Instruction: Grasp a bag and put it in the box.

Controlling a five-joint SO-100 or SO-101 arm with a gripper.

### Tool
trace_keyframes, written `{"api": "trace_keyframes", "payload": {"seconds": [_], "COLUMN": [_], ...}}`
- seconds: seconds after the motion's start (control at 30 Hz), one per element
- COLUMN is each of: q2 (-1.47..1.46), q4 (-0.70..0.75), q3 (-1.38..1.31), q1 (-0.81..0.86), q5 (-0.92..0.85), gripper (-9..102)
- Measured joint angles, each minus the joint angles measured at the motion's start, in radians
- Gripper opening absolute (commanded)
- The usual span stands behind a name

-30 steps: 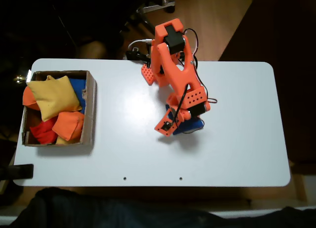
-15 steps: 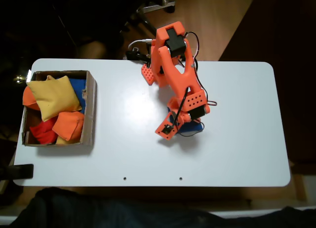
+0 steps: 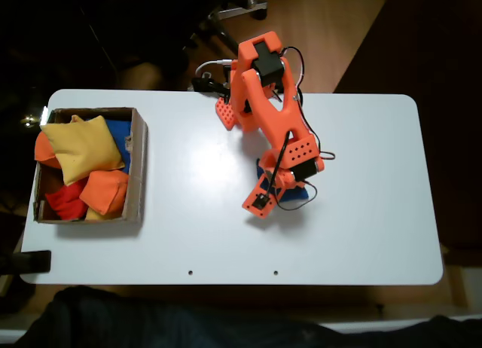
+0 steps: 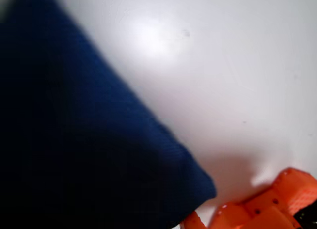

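Grasp stage only. Bag [image 4: 74,140] flat on desk [image 3: 361,235] under fingers [image 3: 273,191], at 3 o'clock from box [image 3: 138,167]. Finger state: cannot tell. Lift, carry, drop remain.

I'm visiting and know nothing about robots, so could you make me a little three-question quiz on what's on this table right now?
1. True or false: the blue bag under the arm lies inside the box.
2. In the fixed view, the box sits at the table's: A) left end, B) right end, C) middle.
3. Fill in: the biggest bag on top of the box's pile is ____.

Key: 1 false, it lies on the table near the gripper; 2 A; 3 yellow.
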Motion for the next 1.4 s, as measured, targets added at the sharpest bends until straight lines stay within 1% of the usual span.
{"api": "trace_keyframes", "payload": {"seconds": [0.1,0.27,0.6,0.8,1.03,1.1,1.33,1.37,1.4], "q2": [0.011,0.034,0.052,0.052,0.055,0.057,0.064,0.064,0.066], "q4": [0.000,0.000,-0.015,-0.028,-0.043,-0.044,-0.058,-0.058,-0.060], "q3": [0.005,0.011,0.023,0.023,0.023,0.023,0.026,0.026,0.026], "q1": [-0.003,-0.003,-0.011,-0.011,-0.012,-0.012,-0.012,-0.012,-0.012], "q5": [0.000,0.000,0.003,0.008,0.018,0.021,0.035,0.038,0.041], "gripper": [62,45,34,19,15,11,6,2,1]}}
